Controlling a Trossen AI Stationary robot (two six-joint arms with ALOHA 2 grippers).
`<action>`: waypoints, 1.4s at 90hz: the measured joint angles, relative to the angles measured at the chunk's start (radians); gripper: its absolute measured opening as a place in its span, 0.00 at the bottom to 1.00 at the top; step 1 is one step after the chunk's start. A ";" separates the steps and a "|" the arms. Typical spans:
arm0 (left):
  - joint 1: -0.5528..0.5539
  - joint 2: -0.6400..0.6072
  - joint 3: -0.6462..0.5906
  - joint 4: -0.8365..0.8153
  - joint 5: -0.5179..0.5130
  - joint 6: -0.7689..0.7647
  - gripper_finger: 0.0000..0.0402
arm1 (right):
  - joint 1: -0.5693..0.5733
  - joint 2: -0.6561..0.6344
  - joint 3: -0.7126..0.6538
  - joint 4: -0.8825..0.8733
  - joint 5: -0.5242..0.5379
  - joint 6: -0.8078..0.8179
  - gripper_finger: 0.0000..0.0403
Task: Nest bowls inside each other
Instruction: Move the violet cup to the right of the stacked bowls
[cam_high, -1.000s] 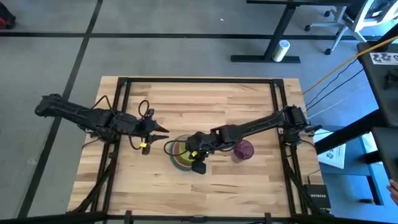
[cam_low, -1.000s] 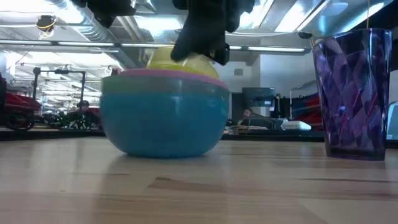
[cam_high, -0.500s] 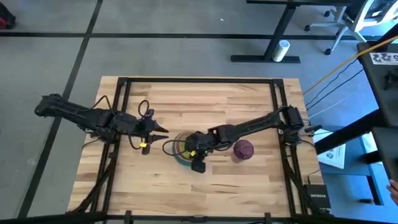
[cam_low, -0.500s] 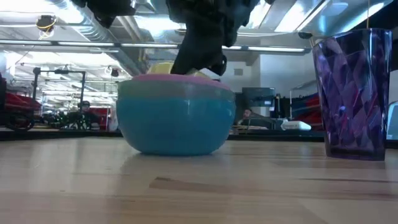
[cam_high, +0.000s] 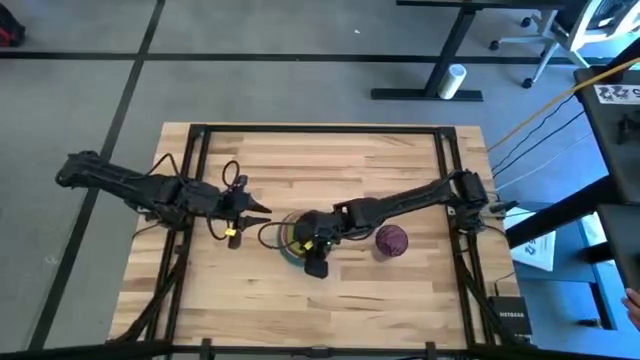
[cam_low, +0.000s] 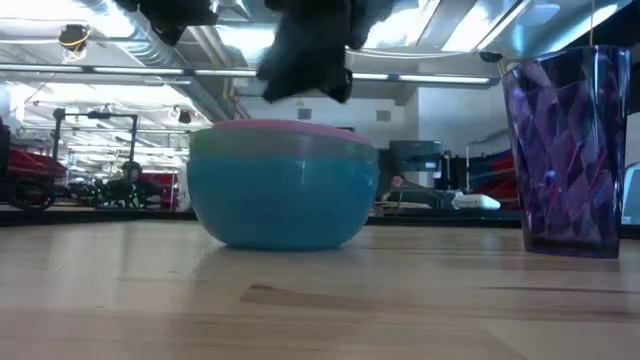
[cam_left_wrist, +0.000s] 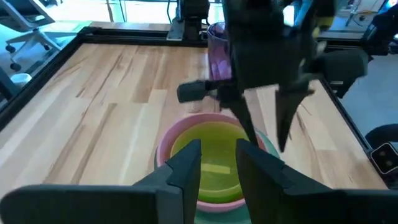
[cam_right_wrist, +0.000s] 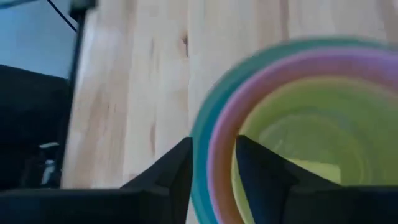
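Here we have a pale wooden plank table (cam_high: 350, 170) framed by dark metal rails, with grey floor and desk legs beyond it. On the floor past the far edge lies a small white cylinder (cam_high: 455, 80). The right arm reaches across the boards from the right rail, and beside its forearm stands a translucent purple faceted tumbler (cam_low: 572, 150), upright and well apart from the bowls. In the low view the right gripper (cam_high: 314, 252) hangs as a dark mass just above the stack, hiding what lies behind it; its fingers (cam_right_wrist: 261, 168) stand slightly apart and hold nothing. The left gripper (cam_high: 260, 209) waits near the stack's left side, its fingers (cam_left_wrist: 186, 163) also a little apart and empty.

The bowls sit nested near the table's middle, toward the front. Outermost is a round blue bowl (cam_low: 280, 200), its base on the wood. A pink bowl shows as a thin ring inside it. Innermost we see a lime-green bowl (cam_left_wrist: 214, 149) with something yellow low in its hollow, though we cannot tell its shape.
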 joint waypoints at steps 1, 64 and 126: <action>0.000 0.000 0.000 0.000 0.000 0.000 0.21 | 0.000 0.000 0.004 -0.008 0.005 -0.001 0.29; -0.049 0.000 0.000 -0.078 0.003 -0.034 0.21 | 0.102 -0.180 0.124 -0.604 0.357 0.115 0.29; -0.098 -0.226 -0.143 0.034 -0.182 -0.028 0.21 | 0.219 -0.319 -0.010 -0.812 0.468 0.416 0.28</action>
